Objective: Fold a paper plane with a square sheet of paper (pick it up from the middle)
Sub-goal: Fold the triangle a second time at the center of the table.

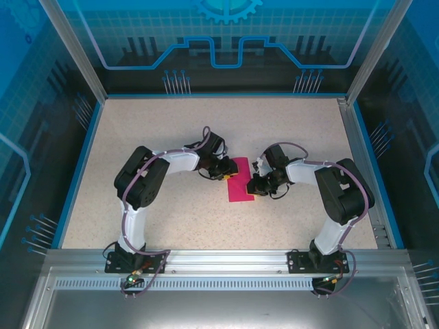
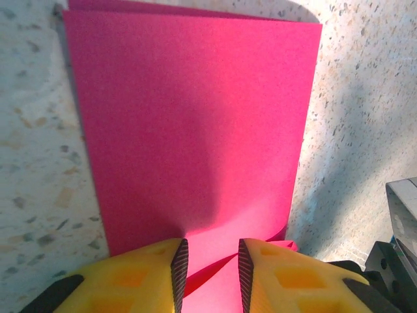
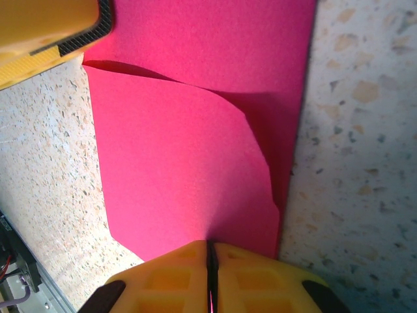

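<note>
Lies near the middle of the speckled beige table (image 1: 171, 226), well away from every edge: thin magenta-pink square sheet of paper (image 1: 240, 181), doubled over into a narrow rectangle. Pinched at its right side by the right gripper (image 3: 210, 251), yellow fingers pressed together on the curling upper layer. Straddled at its left side by the left gripper (image 2: 208, 257), fingers apart, a raised fold running into the gap; contact with the pads unclear.

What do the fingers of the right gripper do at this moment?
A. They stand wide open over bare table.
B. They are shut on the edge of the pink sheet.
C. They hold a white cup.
B: the right gripper is closed, with the edge of the square sheet of paper pinched between its yellow fingers.
</note>
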### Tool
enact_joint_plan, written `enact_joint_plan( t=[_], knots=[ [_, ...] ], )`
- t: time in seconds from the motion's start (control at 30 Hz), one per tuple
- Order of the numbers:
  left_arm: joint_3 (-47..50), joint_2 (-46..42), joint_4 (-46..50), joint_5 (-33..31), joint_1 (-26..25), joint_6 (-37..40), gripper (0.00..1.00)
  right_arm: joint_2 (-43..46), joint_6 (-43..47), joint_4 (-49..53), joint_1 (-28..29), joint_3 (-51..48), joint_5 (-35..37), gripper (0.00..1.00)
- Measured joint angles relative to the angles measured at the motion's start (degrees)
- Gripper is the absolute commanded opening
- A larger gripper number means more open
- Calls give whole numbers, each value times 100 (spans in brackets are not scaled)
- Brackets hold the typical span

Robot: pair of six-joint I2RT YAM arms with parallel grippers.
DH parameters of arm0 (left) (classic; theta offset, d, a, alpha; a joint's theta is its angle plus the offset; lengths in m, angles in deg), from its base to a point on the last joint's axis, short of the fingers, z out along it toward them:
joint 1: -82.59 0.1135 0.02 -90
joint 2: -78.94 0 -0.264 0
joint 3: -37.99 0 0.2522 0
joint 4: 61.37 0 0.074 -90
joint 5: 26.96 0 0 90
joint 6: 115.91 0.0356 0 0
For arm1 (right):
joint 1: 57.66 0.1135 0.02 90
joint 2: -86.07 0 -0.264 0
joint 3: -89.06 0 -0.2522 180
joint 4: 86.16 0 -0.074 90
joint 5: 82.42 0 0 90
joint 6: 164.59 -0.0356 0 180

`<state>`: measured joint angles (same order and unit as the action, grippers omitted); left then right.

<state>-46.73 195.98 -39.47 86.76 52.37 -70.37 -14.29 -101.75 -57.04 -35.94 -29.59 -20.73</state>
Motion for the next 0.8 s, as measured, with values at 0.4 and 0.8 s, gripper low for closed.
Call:
enact_joint_plan(
  t=[0.4,0.8],
  knots=[
    [0,-166,402,-249,138,140,31,0,20,0,0,0,0,10],
    [-2,-675,522,-245,160,131,33,-2,20,0,0,0,0,10]
  ],
)
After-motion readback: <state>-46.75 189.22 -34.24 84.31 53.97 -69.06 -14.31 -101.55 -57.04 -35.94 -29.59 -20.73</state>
